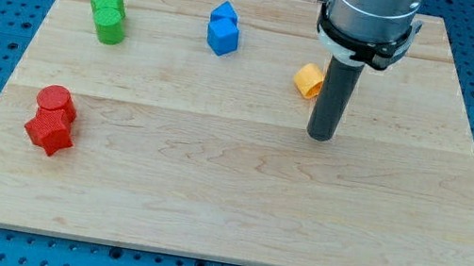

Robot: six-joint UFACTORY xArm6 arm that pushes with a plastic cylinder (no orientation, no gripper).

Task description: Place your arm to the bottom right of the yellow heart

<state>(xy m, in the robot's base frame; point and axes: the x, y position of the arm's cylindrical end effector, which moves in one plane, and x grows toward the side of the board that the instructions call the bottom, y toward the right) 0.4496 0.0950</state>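
Far off to the left of my tip (319,137), a red pair (52,119) is lying low on the board (234,209) and a green pair (107,17) is sitting higher. Nearer, up and left, a blue pair (224,29) is resting. Just up-left of my tip, the yellow heart (307,79) is sitting beside the rod; being a bare rod, my tip is holding nothing.

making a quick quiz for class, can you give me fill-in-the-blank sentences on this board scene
1. My tip sits to the lower ____ of the yellow block.
2. The two ____ blocks lie nearest the view's left edge.
3. The blue blocks lie to the view's ____ of the green blocks.

Missing words: right; red; right
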